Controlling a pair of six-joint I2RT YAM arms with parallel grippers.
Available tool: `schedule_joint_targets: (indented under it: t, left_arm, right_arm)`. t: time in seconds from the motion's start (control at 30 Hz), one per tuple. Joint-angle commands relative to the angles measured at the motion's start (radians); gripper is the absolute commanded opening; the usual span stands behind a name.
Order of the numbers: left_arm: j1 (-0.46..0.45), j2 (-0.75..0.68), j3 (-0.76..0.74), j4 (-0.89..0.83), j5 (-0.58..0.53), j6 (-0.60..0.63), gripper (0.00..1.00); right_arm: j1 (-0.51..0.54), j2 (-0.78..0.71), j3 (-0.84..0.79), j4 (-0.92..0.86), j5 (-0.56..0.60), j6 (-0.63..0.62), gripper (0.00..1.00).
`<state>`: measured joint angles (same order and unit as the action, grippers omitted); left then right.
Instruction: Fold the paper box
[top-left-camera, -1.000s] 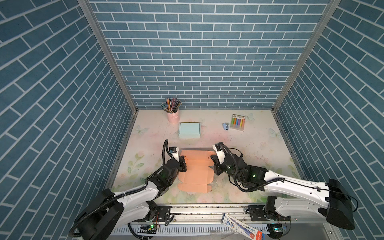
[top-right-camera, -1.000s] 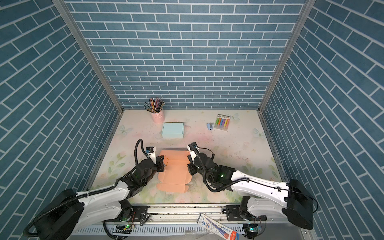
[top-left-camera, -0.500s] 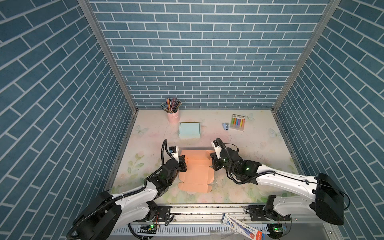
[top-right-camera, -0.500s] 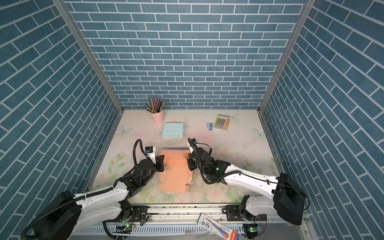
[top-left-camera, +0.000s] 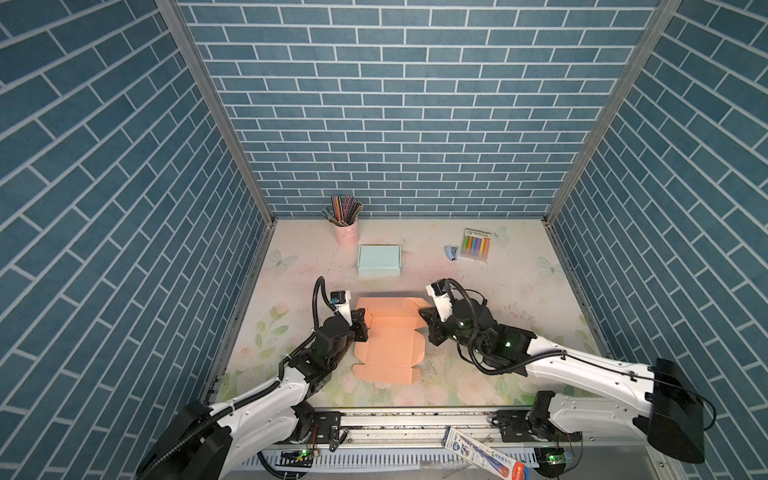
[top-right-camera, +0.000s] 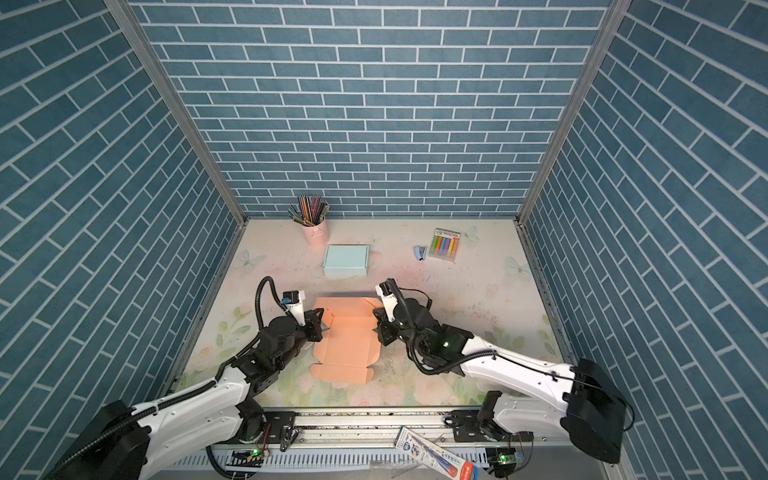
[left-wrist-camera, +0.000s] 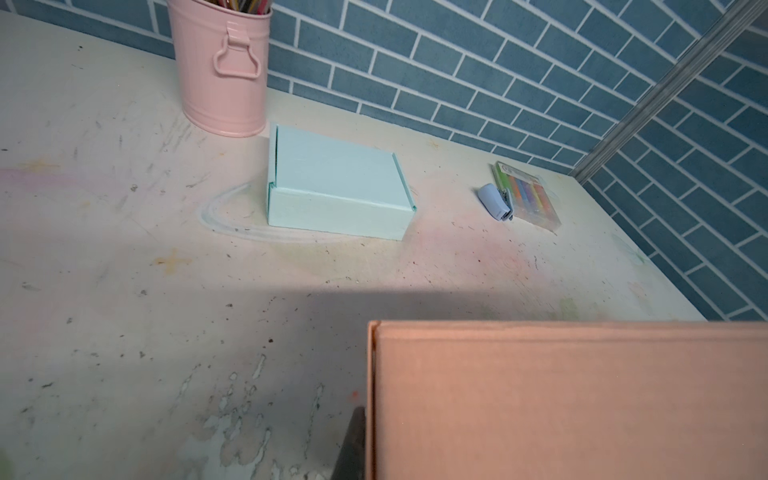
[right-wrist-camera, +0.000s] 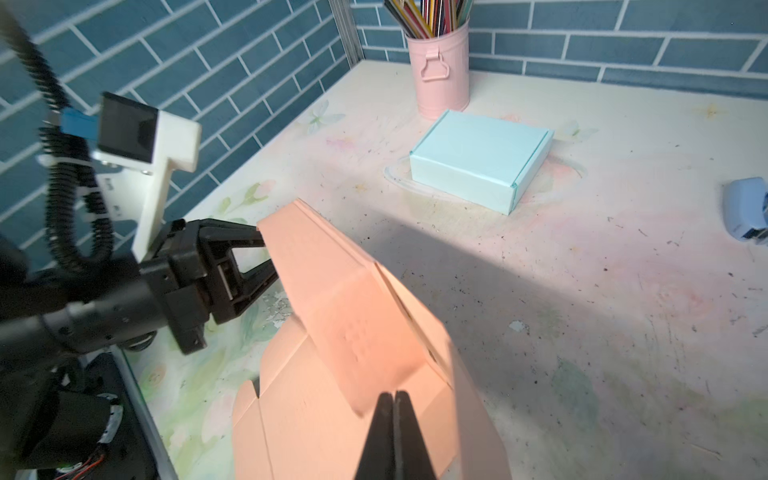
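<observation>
The peach paper box (top-left-camera: 390, 345) (top-right-camera: 345, 345) lies half folded at the table's front middle, its far and side walls raised. At the box's left edge my left gripper (top-left-camera: 361, 322) (top-right-camera: 320, 322) is shut on the left side wall. The right wrist view shows its fingers (right-wrist-camera: 249, 257) pinching that raised wall (right-wrist-camera: 332, 299). In the left wrist view one dark finger (left-wrist-camera: 353, 440) presses the panel's outer face (left-wrist-camera: 561, 395); the other is hidden. My right gripper (top-left-camera: 423, 326) (top-right-camera: 376, 328) (right-wrist-camera: 392, 411) is shut and holds nothing, its tips at the lower edge of an inner flap on the right side.
Behind the paper box stands a closed mint box (top-left-camera: 379, 259) (left-wrist-camera: 336, 187). A pink cup of pencils (top-left-camera: 346, 232) stands at the back left. A blue stapler (top-left-camera: 452, 252) and a marker pack (top-left-camera: 476, 245) lie at the back right. A tube (top-left-camera: 486, 455) rests on the front rail.
My right gripper has shifted a little toward the back along the box's right edge, still shut. The left gripper has moved a little to the left and up, its hold on the wall unchanged.
</observation>
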<state>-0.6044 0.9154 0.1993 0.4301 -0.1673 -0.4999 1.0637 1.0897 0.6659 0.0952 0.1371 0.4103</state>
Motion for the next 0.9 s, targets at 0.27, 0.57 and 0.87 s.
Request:
schedule_joint_targets:
  t: [0.27,0.57,0.87]
  left_arm:
    - [0.126,-0.125,-0.001,-0.056,0.190,-0.078,0.00]
    - [0.171,-0.206,-0.014,0.012,0.305,-0.217,0.00]
    - [0.172,-0.221,-0.021,0.030,0.360,-0.247,0.00]
  right_arm:
    - [-0.002,-0.297,-0.346,0.453,-0.075,0.016,0.00]
    - [-0.002,-0.238,-0.534,0.796,-0.083,0.026,0.00]
    - [-0.001,-0.156,-0.425,0.898,-0.187,0.029,0.00]
